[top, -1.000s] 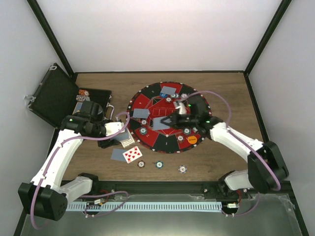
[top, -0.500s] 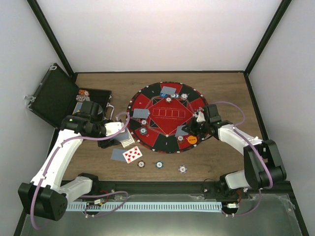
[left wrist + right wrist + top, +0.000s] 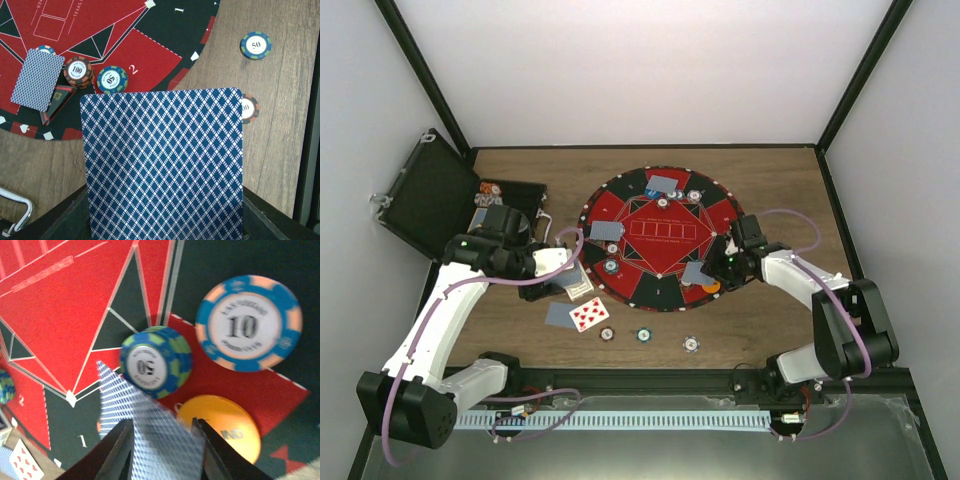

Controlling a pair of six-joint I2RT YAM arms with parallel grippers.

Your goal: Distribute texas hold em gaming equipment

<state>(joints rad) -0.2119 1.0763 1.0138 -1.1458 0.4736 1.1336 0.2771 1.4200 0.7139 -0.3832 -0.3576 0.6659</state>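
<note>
My left gripper [image 3: 563, 278] hangs over the table left of the mat, shut on a blue-backed card [image 3: 164, 165] that fills the left wrist view [image 3: 165, 215]. My right gripper [image 3: 713, 265] is low over the mat's front right sector, opening to let go of a blue-backed card [image 3: 694, 271]. In the right wrist view that card [image 3: 150, 435] sits between the fingers [image 3: 162, 450], beside a blue-green 50 chip [image 3: 155, 361], a blue 10 chip [image 3: 248, 322] and a yellow chip [image 3: 222, 425]. A face-up red-pipped card [image 3: 588, 314] and a face-down card [image 3: 560, 314] lie on the table.
The round red-and-black mat [image 3: 660, 205] holds cards at the back [image 3: 663, 183] and left [image 3: 605, 230], plus chips [image 3: 611, 266]. Three chips [image 3: 643, 335] lie on the wood in front of it. The open black case [image 3: 430, 195] stands at the back left.
My right gripper has carried its card from the mat's centre to the front right sector and lowered it there. The left arm has not moved.
</note>
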